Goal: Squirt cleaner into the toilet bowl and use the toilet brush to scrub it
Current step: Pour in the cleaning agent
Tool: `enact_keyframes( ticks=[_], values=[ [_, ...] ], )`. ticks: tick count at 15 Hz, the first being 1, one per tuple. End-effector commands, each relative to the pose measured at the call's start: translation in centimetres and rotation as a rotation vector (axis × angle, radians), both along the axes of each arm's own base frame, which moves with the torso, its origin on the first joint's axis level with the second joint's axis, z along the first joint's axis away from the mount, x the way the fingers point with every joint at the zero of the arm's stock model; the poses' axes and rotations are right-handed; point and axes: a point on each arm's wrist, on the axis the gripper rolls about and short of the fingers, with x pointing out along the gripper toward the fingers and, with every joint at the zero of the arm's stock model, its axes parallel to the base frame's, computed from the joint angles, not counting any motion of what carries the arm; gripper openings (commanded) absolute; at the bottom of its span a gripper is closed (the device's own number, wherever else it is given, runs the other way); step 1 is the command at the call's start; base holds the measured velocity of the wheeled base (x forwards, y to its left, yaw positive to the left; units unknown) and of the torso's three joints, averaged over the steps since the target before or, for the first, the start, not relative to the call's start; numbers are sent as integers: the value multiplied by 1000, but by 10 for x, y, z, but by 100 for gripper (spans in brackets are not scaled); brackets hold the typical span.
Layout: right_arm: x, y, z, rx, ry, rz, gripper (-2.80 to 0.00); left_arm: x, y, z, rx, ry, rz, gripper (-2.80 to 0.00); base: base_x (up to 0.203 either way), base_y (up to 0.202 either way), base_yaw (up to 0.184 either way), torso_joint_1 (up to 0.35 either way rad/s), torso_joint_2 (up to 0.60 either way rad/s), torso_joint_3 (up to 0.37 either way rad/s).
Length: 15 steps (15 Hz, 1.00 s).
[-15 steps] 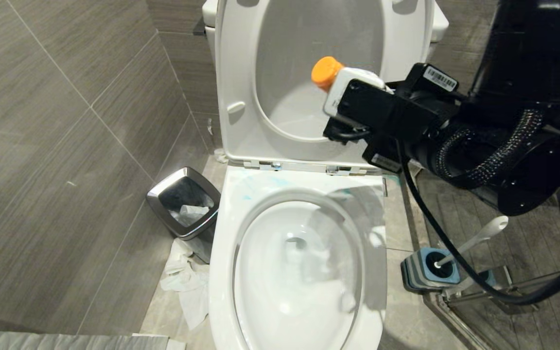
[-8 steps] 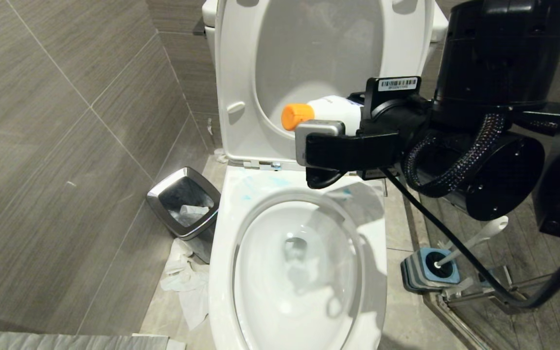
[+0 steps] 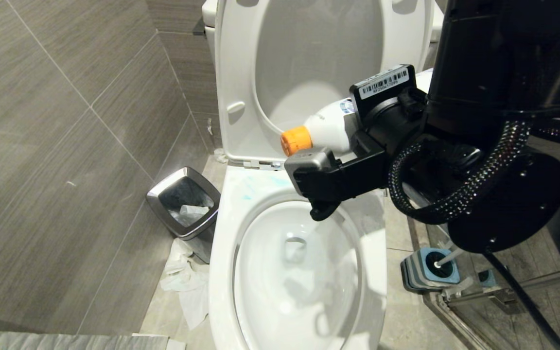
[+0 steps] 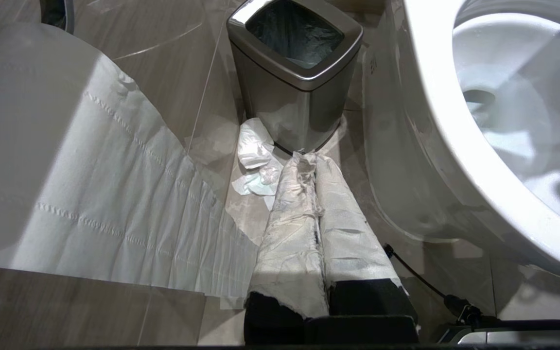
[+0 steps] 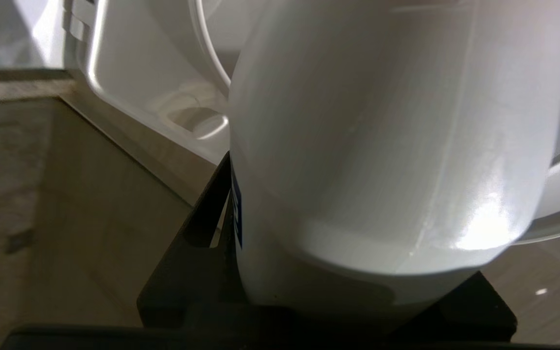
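Clamping the white cleaner bottle (image 3: 331, 127), our right gripper (image 3: 353, 146) hangs over the toilet bowl's (image 3: 221, 253) rear rim, orange cap (image 3: 296, 140) angled down-left. Pale blue cleaner (image 3: 248, 194) smears that rim. We see the toilet brush (image 3: 447, 257) in its holder (image 3: 428, 273) right, a bin (image 3: 183, 201), probably tissue-filled, left. Our left gripper (image 4: 309, 170) rests closed.
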Motion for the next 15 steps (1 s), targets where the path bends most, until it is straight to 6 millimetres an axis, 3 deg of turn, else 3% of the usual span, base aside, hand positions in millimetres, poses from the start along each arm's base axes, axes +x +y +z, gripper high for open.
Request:
enact_keyframes(
  ticks=[1,15],
  values=[
    [-2,1,1,-77,-7,6,-280,0,0,0,0,2,1,-280,0,0,0,0,0,0],
    [-18,-24,27,-596,-87,23,-280,0,0,0,0,2,1,-280,0,0,0,0,0,0]
  ],
)
